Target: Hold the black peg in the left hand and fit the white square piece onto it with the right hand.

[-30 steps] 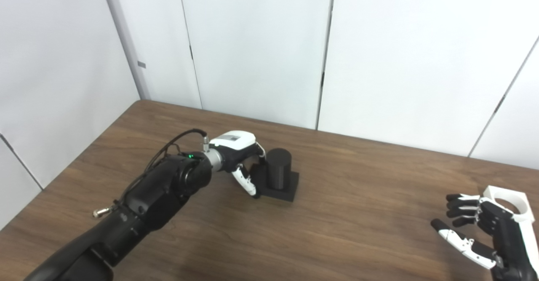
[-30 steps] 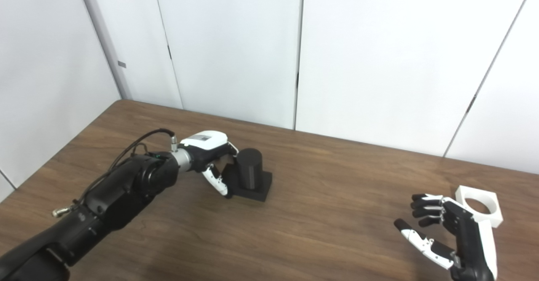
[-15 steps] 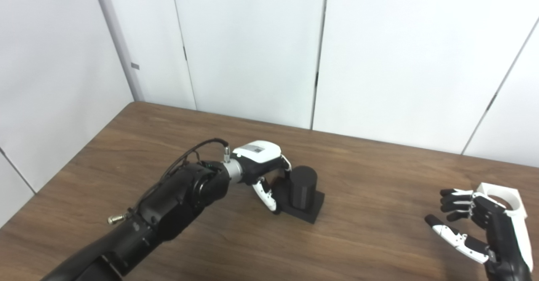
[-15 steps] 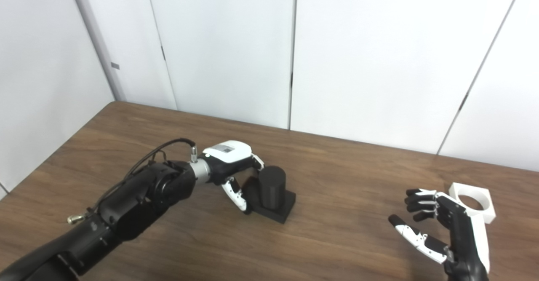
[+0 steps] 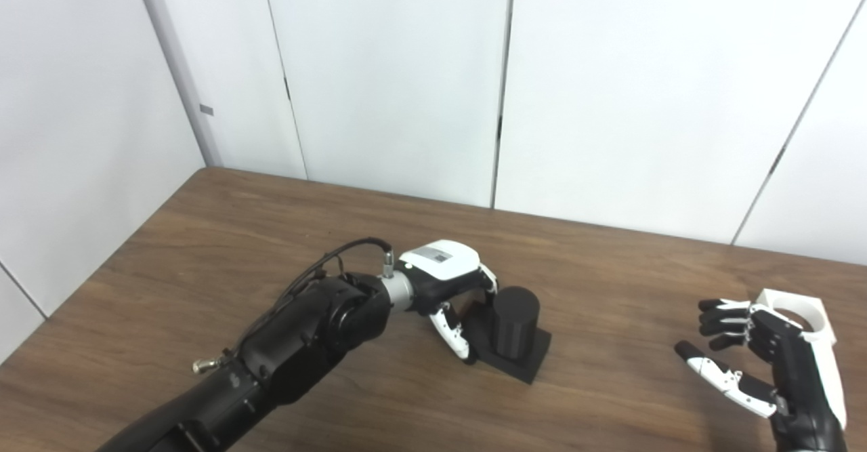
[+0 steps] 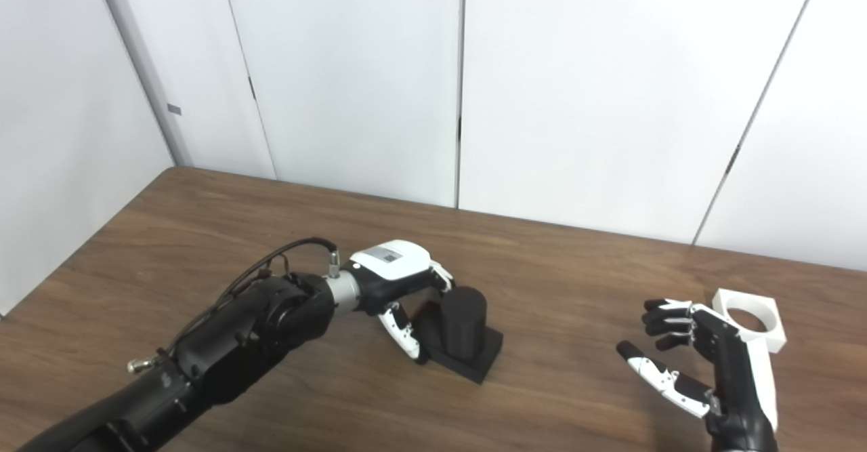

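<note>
Matte black plastic marks the black peg (image 5: 513, 323), a stubby upright cylinder on a flat square base, standing on the brown wood-grain table (image 5: 203, 249) near its middle. The robot's left hand (image 5: 450, 293), white-shelled with black fingers, sits just left of the peg, thumb low by the base edge and fingers curled toward the cylinder's far side; whether they actually grip it cannot be told from either view, as the contact is hidden.

Well right of the peg, near the table's right end, lies the white square piece (image 6: 750, 318), a blocky plastic frame with a round hole through it, flat on the wood. The right hand (image 6: 698, 364) hovers just on the peg side of it, fingers spread and empty, thumb held apart from the rest.

Both parts look like rigid printed plastic: light, stiff, unlikely to crush, but smooth enough to slip. The peg is probably best held low, at the base or lower cylinder, leaving the top free. The white piece likely wants a pinch across two opposite outer walls, keeping the hole clear.
</note>
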Available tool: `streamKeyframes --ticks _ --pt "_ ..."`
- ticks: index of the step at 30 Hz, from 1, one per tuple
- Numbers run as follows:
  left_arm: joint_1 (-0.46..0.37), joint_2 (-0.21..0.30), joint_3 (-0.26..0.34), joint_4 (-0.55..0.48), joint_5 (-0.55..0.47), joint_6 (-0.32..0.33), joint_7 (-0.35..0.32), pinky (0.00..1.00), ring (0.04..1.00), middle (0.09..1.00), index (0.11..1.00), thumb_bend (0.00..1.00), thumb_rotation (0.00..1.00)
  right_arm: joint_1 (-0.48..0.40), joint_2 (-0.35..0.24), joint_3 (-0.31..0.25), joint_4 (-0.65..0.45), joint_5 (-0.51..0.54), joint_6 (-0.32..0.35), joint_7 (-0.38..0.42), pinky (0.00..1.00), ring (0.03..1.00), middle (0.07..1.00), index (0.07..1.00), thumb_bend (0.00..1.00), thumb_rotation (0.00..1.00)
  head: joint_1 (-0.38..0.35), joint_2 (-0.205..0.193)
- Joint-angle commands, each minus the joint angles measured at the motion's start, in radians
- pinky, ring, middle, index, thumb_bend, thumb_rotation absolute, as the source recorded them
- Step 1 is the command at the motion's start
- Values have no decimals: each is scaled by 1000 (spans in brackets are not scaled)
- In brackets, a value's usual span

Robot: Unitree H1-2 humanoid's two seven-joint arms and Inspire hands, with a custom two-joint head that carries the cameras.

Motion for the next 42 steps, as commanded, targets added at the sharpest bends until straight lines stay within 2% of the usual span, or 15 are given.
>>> streamKeyframes --ticks 1,5,10,11,13,16,19,21,23,26,33,36,39,40,42 --pt "62 -21 -85 33 48 -48 -57 784 916 858 483 524 57 -31 2 1 -38 2 -25 -6 450 544 646 495 494 124 -19 3" --pt "54 -6 -88 41 58 -60 -55 787 915 861 483 524 55 -37 8 4 -35 4 -31 -7 449 541 639 495 495 125 -66 6" --pt "60 27 -76 37 56 -89 -54 770 908 862 483 524 55 -45 8 9 -59 2 -13 2 454 560 649 496 496 128 -214 4" --pt "61 30 -75 37 56 -93 -52 764 909 862 483 524 55 -47 6 9 -60 -1 -13 3 450 559 651 496 497 128 -214 4" --pt "64 41 -72 43 62 -107 -40 760 909 861 484 524 55 -64 -18 7 -71 -35 -4 6 441 555 655 496 497 131 -283 -4" --pt "69 55 -69 50 66 -129 -22 751 905 860 484 523 54 -96 -47 -4 -88 -54 18 18 436 555 663 496 497 133 -325 -10" --pt "72 64 -67 56 67 -146 -10 753 906 863 485 523 53 -141 -96 -14 -110 -93 66 38 436 563 656 496 498 135 -350 -14" --pt "73 69 -68 63 70 -164 2 745 902 863 485 523 54 -184 -155 -18 -139 -163 153 74 441 576 661 497 497 136 -372 -18" --pt "75 71 -66 68 68 -171 5 738 902 863 485 523 54 -216 -196 -20 -157 -210 212 97 439 568 664 497 498 139 -388 -23" --pt "77 74 -63 78 66 -178 6 737 905 865 485 523 54 -270 -252 -26 -146 -248 250 110 431 546 652 496 501 138 -437 -37" --pt "86 94 -50 106 65 -222 33 734 902 859 486 522 53 -375 -346 -10 -54 -296 281 138 481 603 678 496 502 133 -530 -68" --pt "89 102 -46 120 68 -245 55 726 891 854 486 522 53 -408 -392 7 -14 -251 294 221 510 627 716 496 503 132 -545 -75" --pt "91 107 -41 128 67 -262 69 715 882 847 486 522 53 -437 -459 42 34 -206 263 324 577 686 764 497 505 135 -557 -79" --pt "91 108 -39 128 66 -264 70 715 883 845 486 522 53 -445 -477 55 45 -204 259 347 599 706 776 612 558 122 -559 -79" --pt "89 111 -39 130 63 -269 69 722 883 845 486 522 53 -465 -502 94 57 -262 283 367 615 727 791 712 611 133 -566 -78"
